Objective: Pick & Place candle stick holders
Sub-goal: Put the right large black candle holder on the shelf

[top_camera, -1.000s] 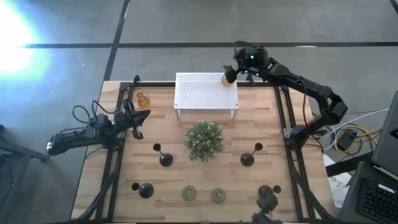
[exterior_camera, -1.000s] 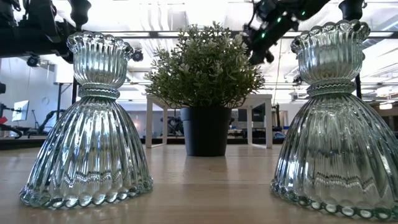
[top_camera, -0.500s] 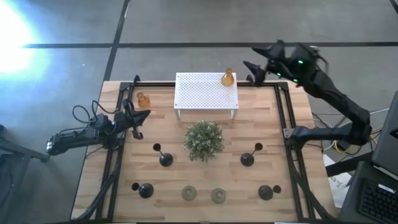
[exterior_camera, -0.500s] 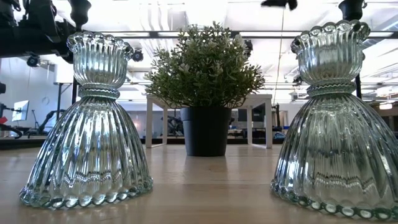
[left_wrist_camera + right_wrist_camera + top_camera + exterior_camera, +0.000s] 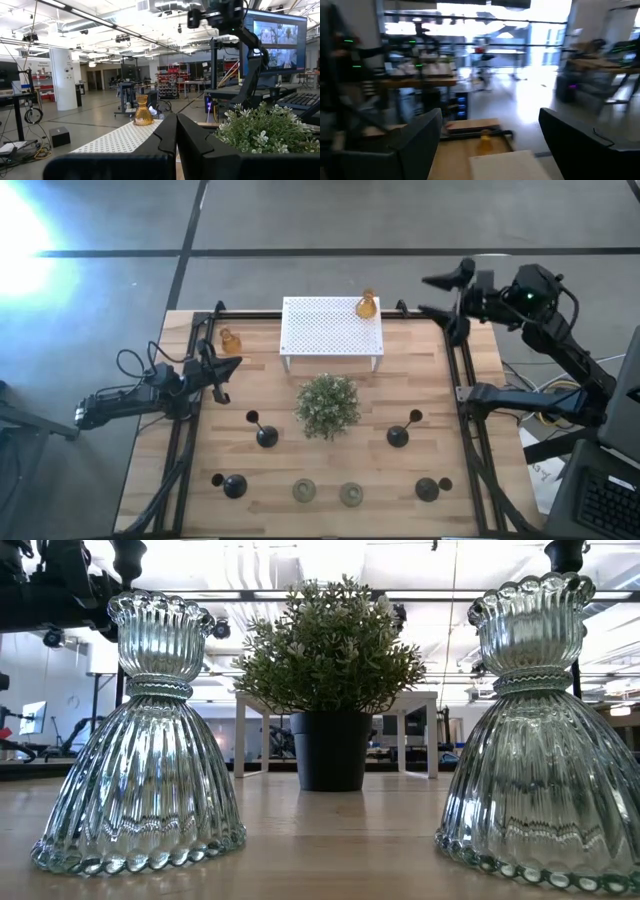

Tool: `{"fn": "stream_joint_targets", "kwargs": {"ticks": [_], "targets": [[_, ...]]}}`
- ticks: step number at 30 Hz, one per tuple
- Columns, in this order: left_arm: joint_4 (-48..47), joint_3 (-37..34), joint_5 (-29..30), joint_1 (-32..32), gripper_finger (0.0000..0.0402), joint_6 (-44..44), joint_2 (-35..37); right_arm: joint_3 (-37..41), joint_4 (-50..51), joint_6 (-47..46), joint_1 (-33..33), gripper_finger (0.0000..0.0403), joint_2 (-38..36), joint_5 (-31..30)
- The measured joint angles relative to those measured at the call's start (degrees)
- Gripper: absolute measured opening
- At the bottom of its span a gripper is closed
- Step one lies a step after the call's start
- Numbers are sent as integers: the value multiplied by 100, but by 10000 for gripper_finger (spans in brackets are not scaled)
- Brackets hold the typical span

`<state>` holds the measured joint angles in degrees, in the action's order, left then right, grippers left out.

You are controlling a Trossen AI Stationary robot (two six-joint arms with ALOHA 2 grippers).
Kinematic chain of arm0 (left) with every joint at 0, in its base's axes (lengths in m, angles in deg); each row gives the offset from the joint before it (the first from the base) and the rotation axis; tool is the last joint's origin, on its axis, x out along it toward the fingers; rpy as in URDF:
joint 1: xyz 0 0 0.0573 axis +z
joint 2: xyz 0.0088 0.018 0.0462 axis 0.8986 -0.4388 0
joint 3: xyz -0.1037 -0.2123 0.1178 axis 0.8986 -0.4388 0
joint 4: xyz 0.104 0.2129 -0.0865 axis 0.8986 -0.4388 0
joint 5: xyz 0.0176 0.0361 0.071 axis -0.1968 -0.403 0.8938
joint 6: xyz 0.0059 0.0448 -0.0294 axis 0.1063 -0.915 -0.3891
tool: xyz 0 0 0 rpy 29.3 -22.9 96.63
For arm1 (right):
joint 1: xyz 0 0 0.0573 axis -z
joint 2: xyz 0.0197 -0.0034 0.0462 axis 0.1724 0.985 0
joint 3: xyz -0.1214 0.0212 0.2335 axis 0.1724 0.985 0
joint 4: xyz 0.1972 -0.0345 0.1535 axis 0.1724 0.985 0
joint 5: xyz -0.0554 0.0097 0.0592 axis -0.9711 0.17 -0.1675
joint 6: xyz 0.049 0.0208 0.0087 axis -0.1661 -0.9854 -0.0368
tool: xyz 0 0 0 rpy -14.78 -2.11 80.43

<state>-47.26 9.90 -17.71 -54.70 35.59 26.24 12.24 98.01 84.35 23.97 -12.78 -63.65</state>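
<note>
One amber glass holder (image 5: 366, 306) stands on its base on the far right corner of the white perforated stand (image 5: 331, 330); it also shows in the left wrist view (image 5: 143, 111). A second amber holder (image 5: 230, 340) stands on the table left of the stand. My right gripper (image 5: 445, 293) is open and empty, right of the stand near the table's far right corner. My left gripper (image 5: 222, 368) is shut and empty at the table's left side. Two pale greenish holders (image 5: 304, 492) (image 5: 351, 494) stand near the front edge, and black holders (image 5: 265, 433) (image 5: 398, 436) (image 5: 233, 485) (image 5: 428, 488) stand around them.
A bushy green plant in a black pot (image 5: 327, 404) stands mid-table, in front of the stand. Black frame rails (image 5: 455, 370) run along the table's left and right sides. In the low view the two greenish holders (image 5: 150, 740) (image 5: 545, 730) fill the foreground.
My right gripper has let go of the amber holder on the stand's far right corner and drawn back toward the table's right edge with its fingers spread. The holder stays upright on the stand.
</note>
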Motion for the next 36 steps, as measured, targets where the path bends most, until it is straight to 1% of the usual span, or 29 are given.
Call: {"fn": "stream_joint_targets", "kwargs": {"ticks": [3, 6, 8, 11, 14, 17, 19, 22, 25, 30, 36], "targets": [[-1, -1, 0, 0, 14, 0, 0, 0, 152, -115, -426, 324, -34, 247], [-1, 0, 2, 2, 14, 0, 0, 0, 174, -53, -1079, 324, -15, 241], [1, 0, 0, 0, 14, 0, 0, 4, 189, 79, -1564, 324, -3, 38], [1, 0, 0, 1, 14, 0, 0, 4, 463, 317, -2356, 324, -13, -740], [1, 0, 2, 2, 14, 0, 0, 4, 861, 364, -3151, 324, -15, -1972], [1, 0, 0, 2, 14, 0, 0, 7, 1179, 186, -3915, 324, -3, -3013], [-1, 0, 0, 0, 14, 0, 0, 4, 1304, -24, -4369, 324, -6, -3558], [-1, 0, 0, 2, 14, 0, 0, 4, 1450, -418, -4978, 324, -12, -4108], [-1, 0, 0, 1, 14, 0, 0, 4, 1553, -824, -5497, 324, 14, -4281], [-1, 0, 1, 1, 14, 0, 0, 4, 1683, -1372, -6292, 324, 119, -4240], [-1, 0, 0, 0, 14, 0, 0, 35, 1783, -2127, -7178, 324, 424, -4240]]}}
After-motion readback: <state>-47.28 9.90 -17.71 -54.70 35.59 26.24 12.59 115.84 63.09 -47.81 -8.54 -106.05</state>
